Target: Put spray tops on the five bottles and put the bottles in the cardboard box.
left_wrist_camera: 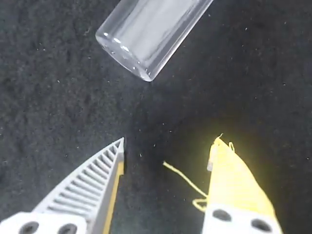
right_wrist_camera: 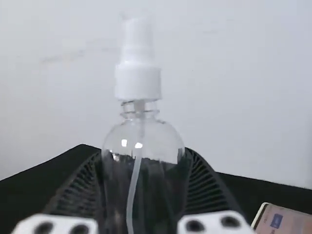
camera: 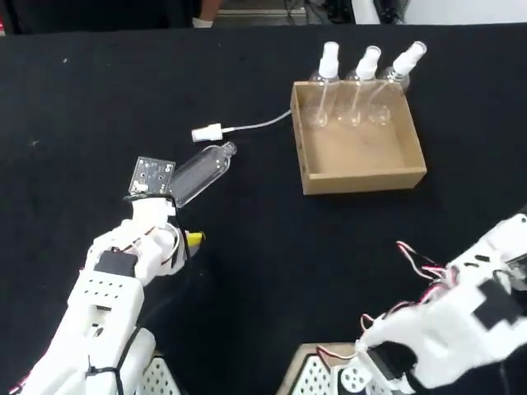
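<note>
The left arm (camera: 115, 280) rises from the near left corner of the high view and slants toward the middle of the table, its wrist bent down. The left gripper (left_wrist_camera: 168, 146) hangs over the table surface with its jaws spread wide and nothing between them; one finger is white and ribbed (left_wrist_camera: 92, 185), the other wrapped in yellow tape (left_wrist_camera: 234, 180). The right arm (camera: 461, 313) sits folded at the near right edge, with red and white wires (camera: 420, 263) looping off its joints. The right gripper (right_wrist_camera: 142, 161) is raised off the table, with its ribbed fingers (right_wrist_camera: 207, 187) closed against both sides of a bottle (right_wrist_camera: 141, 146).
</note>
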Controlling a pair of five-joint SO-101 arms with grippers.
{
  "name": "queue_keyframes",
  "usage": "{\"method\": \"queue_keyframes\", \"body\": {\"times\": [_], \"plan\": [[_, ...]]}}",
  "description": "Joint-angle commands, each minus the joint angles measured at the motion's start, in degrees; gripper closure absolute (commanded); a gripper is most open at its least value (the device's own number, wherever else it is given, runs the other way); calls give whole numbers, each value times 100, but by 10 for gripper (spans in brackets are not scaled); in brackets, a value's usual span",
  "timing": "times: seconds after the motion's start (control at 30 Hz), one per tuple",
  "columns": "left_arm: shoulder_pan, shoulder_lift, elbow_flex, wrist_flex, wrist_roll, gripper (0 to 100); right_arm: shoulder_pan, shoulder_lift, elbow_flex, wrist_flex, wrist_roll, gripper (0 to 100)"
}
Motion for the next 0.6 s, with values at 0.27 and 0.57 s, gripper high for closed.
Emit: {"method": "queue_keyframes", "body": {"times": [0.27,0.57], "plan": [[48,-105,-66,-105,35,729,-18,2949,-2325,-1495,431,986],[84,-105,-66,-105,35,729,-9,3609,-2853,-1503,211,986]]}}
